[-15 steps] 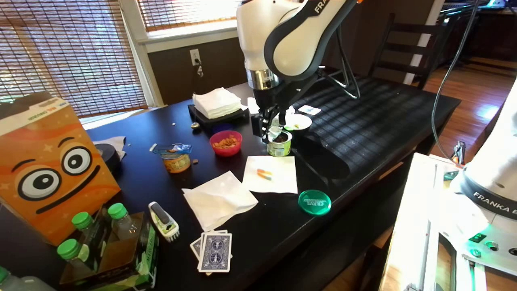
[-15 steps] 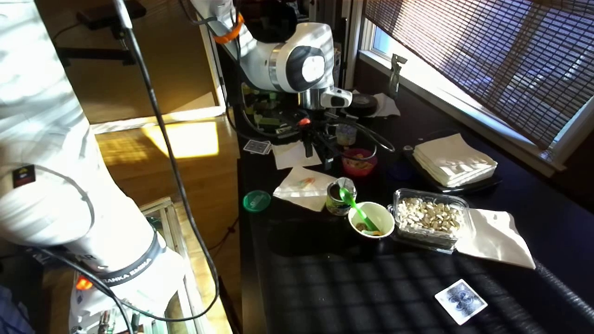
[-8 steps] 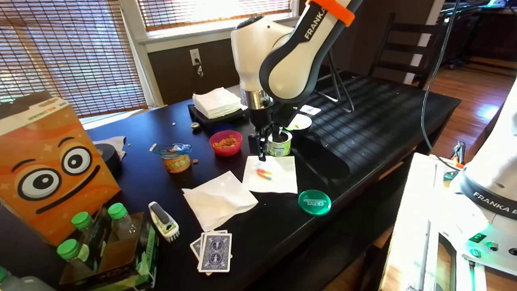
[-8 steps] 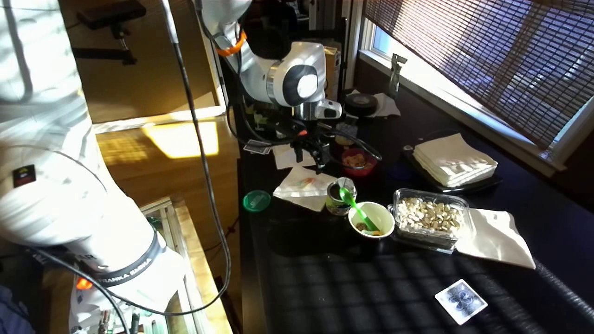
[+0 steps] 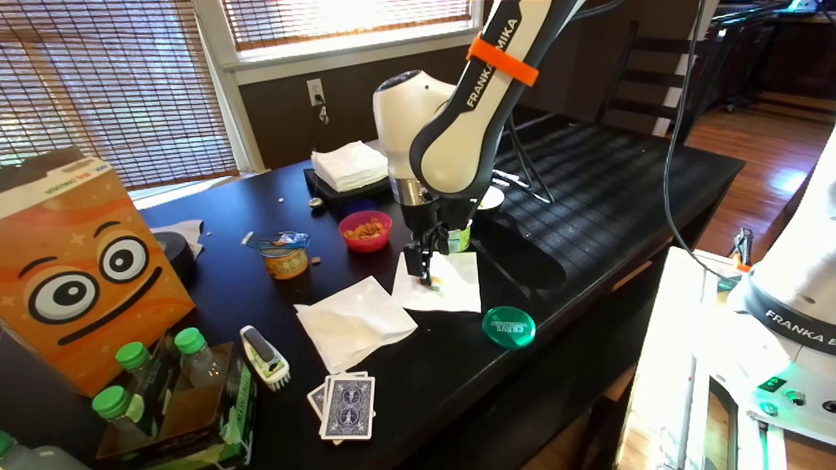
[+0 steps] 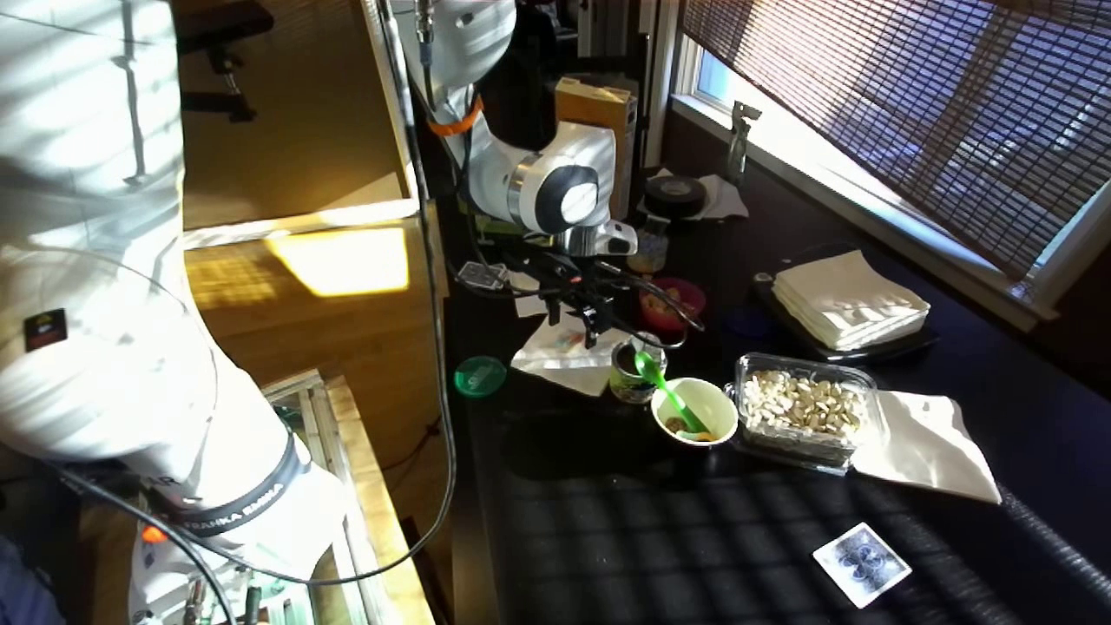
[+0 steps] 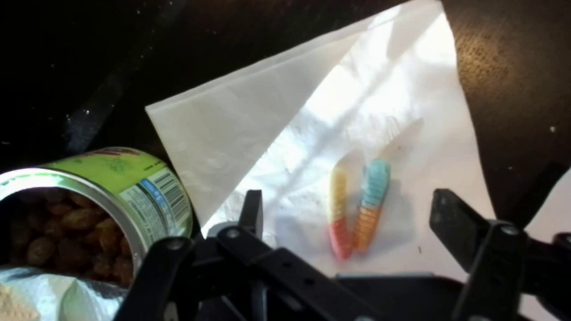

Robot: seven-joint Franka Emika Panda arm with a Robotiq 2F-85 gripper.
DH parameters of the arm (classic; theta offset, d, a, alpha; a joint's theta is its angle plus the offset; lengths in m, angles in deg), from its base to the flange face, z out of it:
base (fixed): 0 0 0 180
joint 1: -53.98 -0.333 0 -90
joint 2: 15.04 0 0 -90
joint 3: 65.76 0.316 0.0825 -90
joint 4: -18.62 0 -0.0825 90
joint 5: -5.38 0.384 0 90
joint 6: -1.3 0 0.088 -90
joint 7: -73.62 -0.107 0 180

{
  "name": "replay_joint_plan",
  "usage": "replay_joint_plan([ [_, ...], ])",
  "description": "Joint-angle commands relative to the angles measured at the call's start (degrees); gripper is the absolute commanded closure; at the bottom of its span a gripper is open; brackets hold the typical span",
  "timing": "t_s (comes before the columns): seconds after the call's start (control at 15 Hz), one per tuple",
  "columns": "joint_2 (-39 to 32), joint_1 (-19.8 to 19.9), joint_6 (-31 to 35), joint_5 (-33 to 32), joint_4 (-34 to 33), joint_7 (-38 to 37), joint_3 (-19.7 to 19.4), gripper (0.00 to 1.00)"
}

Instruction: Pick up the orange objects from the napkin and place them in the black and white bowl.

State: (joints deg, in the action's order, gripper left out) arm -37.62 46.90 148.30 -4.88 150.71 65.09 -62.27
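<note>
Because the 2 candy worms (image 7: 372, 206) lie so close together on the pale napkin (image 7: 232, 129), their red and orange ends meeting or nearly so, 1 pinch could catch both, or catch 1 and squeeze its neighbour out sideways. My hand (image 7: 349, 210) hangs over them with its fingertips (image 7: 453, 218) spread wide, 1 to either side, and nothing in its grasp. How much air lies beneath I can't tell, and that is my chief worry: stop too high, and I'd close over the top of such thin candy; go too low, and I'd jam against the table (image 6: 651, 529) or gather up napkin along with worm. The napkin looks light and loose, so I'd expect it to slide or cling to the candy.

Then there's the can (image 7: 149, 203) of raisins (image 7: 84, 236), standing just beside the napkin and, in an exterior view, between it and the black and white bowl (image 6: 715, 406). A low swing that way could tip it, most likely caught by my knuckles. The green spoon (image 6: 676, 400) sticking out past the bowl's rim is another snag: a worm let go too soon might drape across it or drop onto the table.
</note>
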Motion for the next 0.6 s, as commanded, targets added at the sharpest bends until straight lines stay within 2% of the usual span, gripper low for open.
replay_joint_plan([
  [0.0, -2.3, 0.53, -0.14, 2.66, -2.39, 3.31, 0.57, 0.15],
  [0.07, -2.68, 0.6, -0.19, 2.94, -2.7, 3.73, 0.65, 0.23],
  [0.27, -3.55, 0.57, -0.46, 3.35, -3.59, 4.63, 0.74, 0.28],
  [0.33, -3.83, 0.56, -0.52, 3.35, -3.87, 4.86, 0.7, 0.23],
  [0.4, -4.04, 0.58, -0.64, 3.41, -4.09, 5.05, 0.74, 0.23],
  [0.53, -4.35, 0.61, -0.64, 3.47, -4.4, 5.38, 0.77, 0.29],
])
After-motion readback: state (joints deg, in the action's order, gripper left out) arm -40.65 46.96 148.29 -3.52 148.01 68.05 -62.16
